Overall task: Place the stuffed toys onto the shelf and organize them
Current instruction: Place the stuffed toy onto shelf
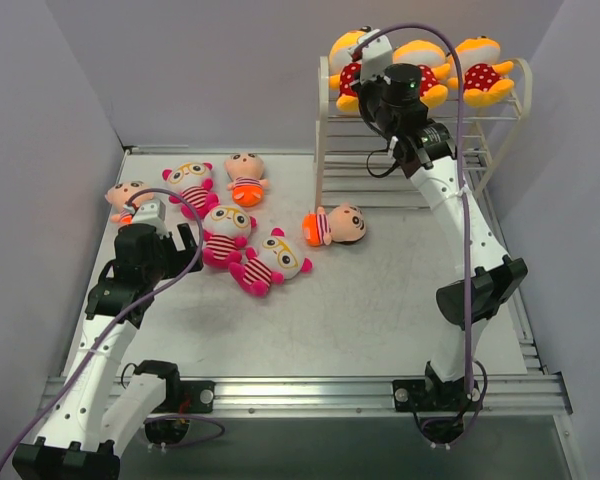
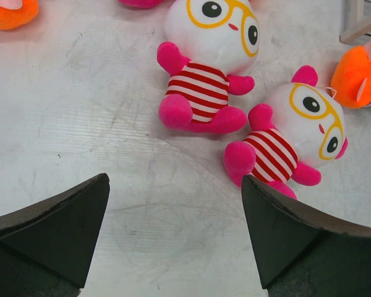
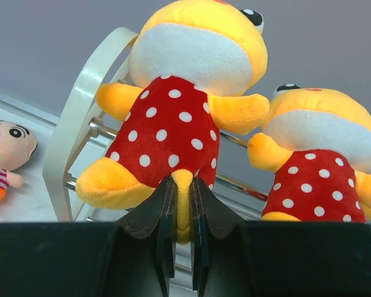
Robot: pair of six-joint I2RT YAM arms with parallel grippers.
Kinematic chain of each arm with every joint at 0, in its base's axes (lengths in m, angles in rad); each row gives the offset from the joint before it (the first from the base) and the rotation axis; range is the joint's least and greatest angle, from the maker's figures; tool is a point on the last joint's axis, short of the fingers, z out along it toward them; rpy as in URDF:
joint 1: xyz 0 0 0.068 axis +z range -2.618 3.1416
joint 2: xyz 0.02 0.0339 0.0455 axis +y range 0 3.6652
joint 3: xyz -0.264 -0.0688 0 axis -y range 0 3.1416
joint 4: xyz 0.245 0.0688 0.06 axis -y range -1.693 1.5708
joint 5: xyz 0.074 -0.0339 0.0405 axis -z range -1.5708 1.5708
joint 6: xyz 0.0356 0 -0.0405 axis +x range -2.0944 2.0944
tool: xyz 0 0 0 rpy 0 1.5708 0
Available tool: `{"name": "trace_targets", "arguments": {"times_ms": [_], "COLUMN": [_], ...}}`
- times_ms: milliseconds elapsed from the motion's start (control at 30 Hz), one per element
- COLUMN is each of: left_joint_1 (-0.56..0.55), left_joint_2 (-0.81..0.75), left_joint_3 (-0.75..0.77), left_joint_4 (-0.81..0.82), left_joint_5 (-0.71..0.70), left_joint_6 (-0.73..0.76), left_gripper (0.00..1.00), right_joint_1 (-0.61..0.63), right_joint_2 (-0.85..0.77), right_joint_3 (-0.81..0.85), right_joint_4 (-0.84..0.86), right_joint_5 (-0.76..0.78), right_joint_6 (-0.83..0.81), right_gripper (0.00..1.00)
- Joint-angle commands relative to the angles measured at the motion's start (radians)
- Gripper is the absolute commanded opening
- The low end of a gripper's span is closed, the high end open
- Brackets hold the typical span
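Six of the nine toys lie on the table (image 1: 380,310); three are on the shelf (image 1: 322,140).

- Far left: far-left peach-faced doll (image 1: 126,196), on its back, partly hidden behind the left arm.
- Left gripper (image 2: 173,207): jaws spread wide, nothing between them. It hovers over bare table, and both fingers (image 2: 68,223) stand clear of the toys.
- Rear glasses doll (image 1: 192,180): face up, near the back edge of the table.
- Middle glasses doll (image 1: 225,232): just beyond the open fingertips, not touched.
- Rear peach-faced doll (image 1: 246,178): face up, just beside the rear glasses doll.
- Near glasses doll (image 1: 272,260): tilted, close beside the middle one.
- Lying peach-faced doll (image 1: 337,226): on its side in front of the shelf, orange bottom towards the glasses dolls.
- Shelf: back right of the table. Its lower tiers look bare, though the right arm hides part of them.
- Top tier: left yellow doll (image 3: 173,124), middle yellow doll (image 3: 315,161) and right yellow doll (image 1: 483,68), upright in a row.
- Right gripper (image 3: 181,198): raised at the top tier, closed on one foot of the left yellow doll.
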Motion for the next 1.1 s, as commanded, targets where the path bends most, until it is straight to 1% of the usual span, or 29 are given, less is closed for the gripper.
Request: {"name": "trace_targets", "arguments": {"times_ms": [0, 633, 700, 733, 833, 1067], "left_joint_1": [-0.002, -0.004, -0.004, -0.004, -0.002, -0.004], "left_joint_2": [-0.008, -0.011, -0.011, -0.012, -0.012, -0.014], "left_joint_3": [0.008, 0.007, 0.007, 0.007, 0.007, 0.005], "left_joint_4": [0.026, 0.023, 0.024, 0.024, 0.024, 0.024], "left_joint_5": [0.006, 0.009, 0.009, 0.009, 0.009, 0.009], "left_joint_6": [0.015, 0.016, 0.016, 0.016, 0.016, 0.016], "left_gripper": [0.96, 0.96, 0.96, 0.96, 0.96, 0.96], "right_joint_1": [-0.008, -0.018, -0.018, -0.020, -0.021, -0.028], "right_joint_2": [0.003, 0.028, 0.026, 0.026, 0.023, 0.019], "right_joint_3": [0.056, 0.053, 0.052, 0.050, 0.049, 0.036], "right_joint_4": [0.030, 0.005, 0.005, 0.007, 0.010, 0.027], "right_joint_5": [-0.022, -0.025, -0.024, -0.022, -0.015, -0.001], "right_joint_6": [0.023, 0.057, 0.059, 0.059, 0.059, 0.068], "right_gripper": [0.00, 0.00, 0.01, 0.05, 0.08, 0.11]}}
